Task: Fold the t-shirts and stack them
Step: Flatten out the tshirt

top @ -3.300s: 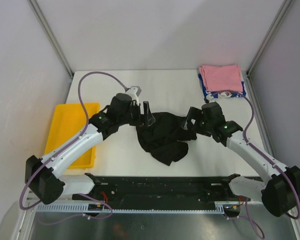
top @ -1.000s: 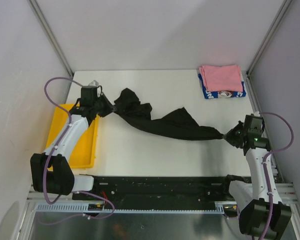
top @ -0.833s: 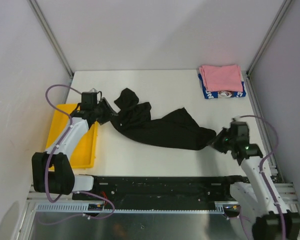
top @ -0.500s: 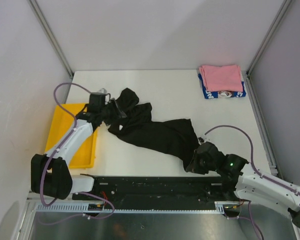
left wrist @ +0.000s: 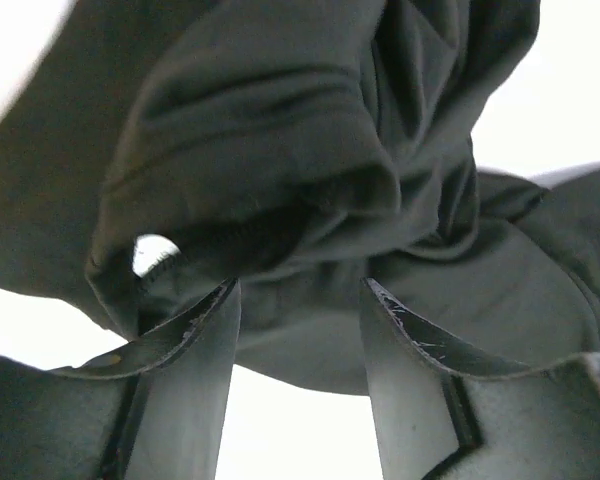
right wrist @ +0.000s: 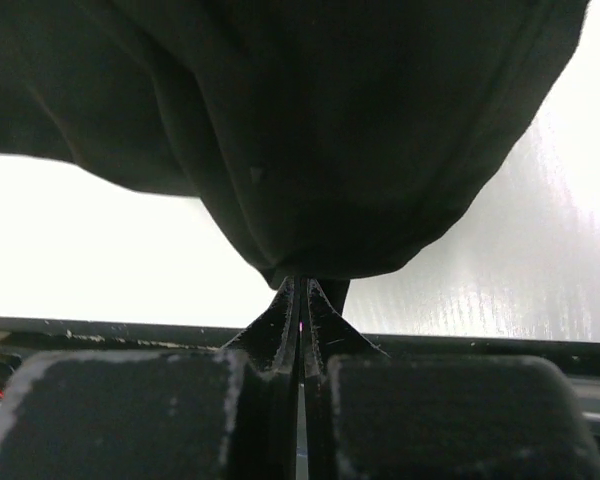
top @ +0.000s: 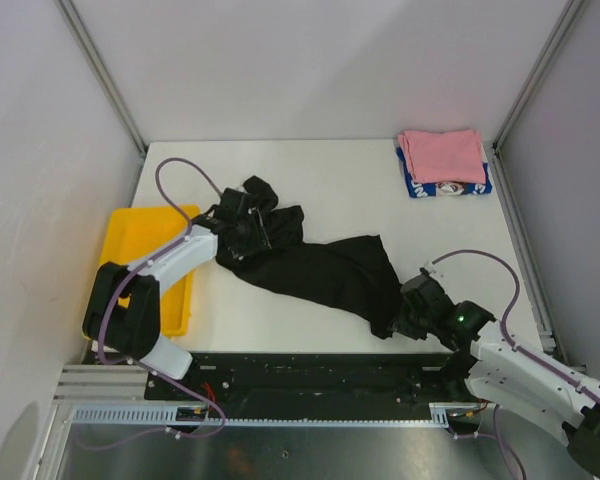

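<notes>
Right wrist, end effector (right wrist: 300, 287) pinching black t-shirt (right wrist: 310, 130)

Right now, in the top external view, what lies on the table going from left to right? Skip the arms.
yellow tray → black t-shirt → pink t-shirt. The blue-and-white t-shirt lies under the pink one, so it has no separate place in the order.

Open white tabletop (top: 345, 185) lies beyond the crumpled black cloth t-shirt (top: 320, 275); a folded pink cloth t-shirt (top: 442, 155) blocks my far right, a yellow plastic tray (top: 138, 226) my left.
</notes>
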Motion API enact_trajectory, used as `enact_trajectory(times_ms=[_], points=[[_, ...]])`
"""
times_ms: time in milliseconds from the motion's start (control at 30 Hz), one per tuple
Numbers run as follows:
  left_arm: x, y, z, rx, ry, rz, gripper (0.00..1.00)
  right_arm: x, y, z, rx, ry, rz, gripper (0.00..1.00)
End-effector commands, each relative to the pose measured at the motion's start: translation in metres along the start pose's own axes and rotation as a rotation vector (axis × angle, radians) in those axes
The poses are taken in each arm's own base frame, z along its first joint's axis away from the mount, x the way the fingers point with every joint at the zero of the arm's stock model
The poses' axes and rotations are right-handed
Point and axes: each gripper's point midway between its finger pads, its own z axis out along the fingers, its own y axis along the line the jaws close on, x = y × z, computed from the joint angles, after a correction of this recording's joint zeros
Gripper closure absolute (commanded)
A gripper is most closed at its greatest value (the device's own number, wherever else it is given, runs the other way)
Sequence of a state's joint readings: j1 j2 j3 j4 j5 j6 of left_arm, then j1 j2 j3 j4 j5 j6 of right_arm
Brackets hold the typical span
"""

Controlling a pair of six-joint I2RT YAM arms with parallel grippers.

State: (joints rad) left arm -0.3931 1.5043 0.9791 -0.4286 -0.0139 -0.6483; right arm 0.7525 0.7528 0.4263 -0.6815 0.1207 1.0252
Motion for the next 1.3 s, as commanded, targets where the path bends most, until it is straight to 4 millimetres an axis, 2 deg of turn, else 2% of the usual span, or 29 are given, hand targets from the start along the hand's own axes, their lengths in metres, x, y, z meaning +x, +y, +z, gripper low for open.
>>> enact_trajectory(times_ms=[0, 67, 100, 133, 233, 300, 433, 533, 700, 867, 1000, 1100, 1167, 1267], points=[[-0.041, -0.003, 0.004, -0.069, -0.131, 0.048, 0.44, -0.016, -0.002, -0.004, -0.020, -0.043, 0.007, 1.00], [-0.051, 0.000, 0.008, -0.107, -0.152, 0.068, 0.46, -0.022, -0.004, -0.005, -0.022, -0.052, 0.017, 1.00], [-0.055, 0.001, 0.011, -0.128, -0.160, 0.080, 0.51, -0.025, -0.005, -0.005, -0.023, -0.054, 0.021, 1.00], [-0.060, 0.004, 0.013, -0.150, -0.168, 0.091, 0.58, -0.028, -0.006, -0.006, -0.023, -0.059, 0.029, 1.00], [-0.072, 0.008, 0.017, -0.209, -0.187, 0.121, 0.90, -0.040, -0.008, -0.009, -0.023, -0.080, 0.052, 1.00], [-0.082, 0.008, 0.015, -0.230, -0.205, 0.132, 0.97, -0.051, -0.008, -0.012, -0.027, -0.102, 0.068, 1.00], [-0.105, 0.003, -0.002, -0.235, -0.271, 0.140, 1.00, -0.074, -0.008, -0.021, -0.027, -0.152, 0.097, 1.00], [-0.134, -0.007, -0.026, -0.196, -0.338, 0.120, 1.00, -0.099, -0.012, -0.034, -0.017, -0.203, 0.143, 1.00], [-0.195, -0.026, -0.084, -0.093, -0.487, 0.061, 1.00, -0.157, -0.011, -0.074, -0.037, -0.349, 0.236, 1.00], [-0.234, -0.035, -0.132, -0.010, -0.595, 0.007, 1.00, -0.214, -0.020, -0.122, -0.053, -0.516, 0.341, 1.00], [-0.255, -0.029, -0.159, 0.035, -0.651, -0.058, 1.00, -0.247, -0.023, -0.154, -0.089, -0.603, 0.395, 1.00], [-0.260, -0.020, -0.174, 0.039, -0.682, -0.092, 1.00, -0.261, -0.034, -0.171, -0.085, -0.656, 0.423, 1.00], [-0.260, -0.013, -0.178, 0.035, -0.687, -0.109, 1.00, -0.267, -0.042, -0.176, -0.083, -0.670, 0.442, 1.00], [-0.254, -0.002, -0.175, 0.042, -0.666, -0.135, 1.00, -0.271, -0.048, -0.172, -0.079, -0.653, 0.464, 1.00]])
